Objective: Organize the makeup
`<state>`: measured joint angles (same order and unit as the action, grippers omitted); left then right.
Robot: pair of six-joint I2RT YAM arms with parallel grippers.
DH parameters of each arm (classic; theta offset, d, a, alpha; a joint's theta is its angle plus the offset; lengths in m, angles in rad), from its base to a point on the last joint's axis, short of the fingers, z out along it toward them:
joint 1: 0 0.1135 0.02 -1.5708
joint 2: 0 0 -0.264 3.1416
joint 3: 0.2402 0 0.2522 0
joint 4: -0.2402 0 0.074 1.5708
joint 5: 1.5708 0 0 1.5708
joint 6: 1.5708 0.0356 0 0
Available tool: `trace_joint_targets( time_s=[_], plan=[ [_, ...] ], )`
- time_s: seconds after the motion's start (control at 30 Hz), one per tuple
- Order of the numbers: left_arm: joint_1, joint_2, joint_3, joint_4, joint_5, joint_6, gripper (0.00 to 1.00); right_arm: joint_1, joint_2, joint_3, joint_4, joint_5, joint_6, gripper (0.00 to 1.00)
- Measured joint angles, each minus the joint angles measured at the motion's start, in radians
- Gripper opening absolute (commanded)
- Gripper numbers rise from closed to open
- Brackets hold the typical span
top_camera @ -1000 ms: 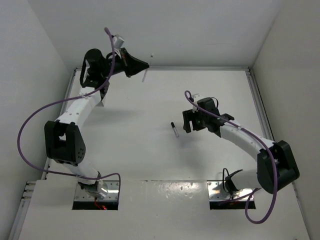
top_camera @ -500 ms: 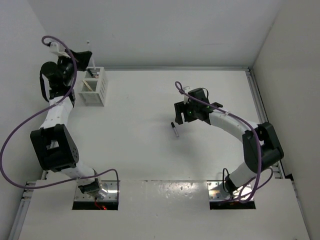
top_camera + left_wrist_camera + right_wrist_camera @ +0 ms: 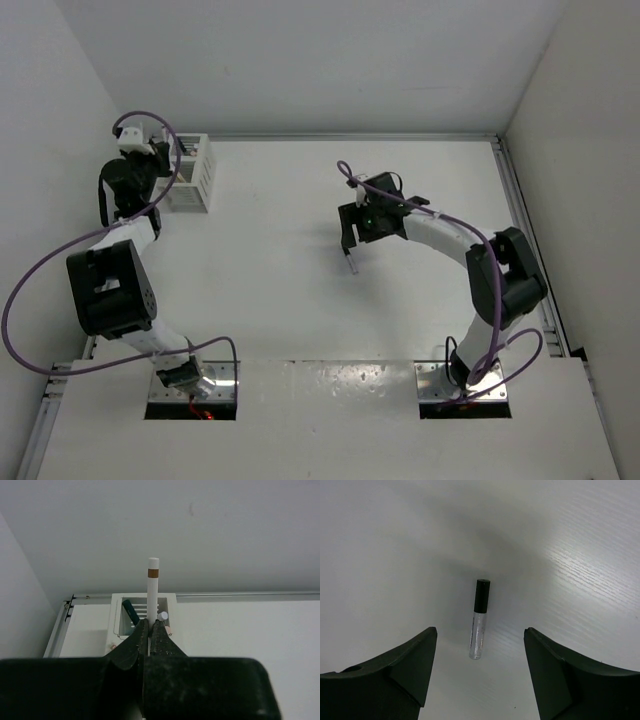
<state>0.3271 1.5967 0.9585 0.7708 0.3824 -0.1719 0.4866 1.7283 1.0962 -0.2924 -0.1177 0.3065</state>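
Note:
My left gripper (image 3: 151,625) is shut on a white makeup stick (image 3: 153,580) with a brown band near its top, held upright. It hangs just in front of the white slatted box (image 3: 118,611) at the back left (image 3: 197,172). In the box stand a dark stick (image 3: 131,612), a white-capped one (image 3: 163,615) and a peach one (image 3: 170,628). A clear tube with a black cap (image 3: 479,620) lies flat on the table (image 3: 351,263). My right gripper (image 3: 480,630) hovers open above it, one finger on each side, not touching it.
A raised rail (image 3: 350,136) runs along the table's back edge, and white walls close in behind and on both sides. The left arm (image 3: 110,285) curls up along the left wall, with its purple cable looping out beside it.
The left arm has swung from the back middle over to the box at the back left, carrying the white stick. The right gripper has moved left and now hangs above the clear tube.

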Motion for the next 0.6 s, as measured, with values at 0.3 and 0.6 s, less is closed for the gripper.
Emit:
trace_joint_targets(
  time_s=[0.3,0.6],
  plan=[
    [0.0,0.115,-0.013,0.106,-0.057,0.059,0.0,0.0,0.024,0.055,-0.049,-0.006,-0.005,0.71],
    [-0.019,0.253,0.034,0.126,-0.073,0.06,0.0,0.0,0.039,0.063,-0.096,-0.002,-0.003,0.71]
  ],
)
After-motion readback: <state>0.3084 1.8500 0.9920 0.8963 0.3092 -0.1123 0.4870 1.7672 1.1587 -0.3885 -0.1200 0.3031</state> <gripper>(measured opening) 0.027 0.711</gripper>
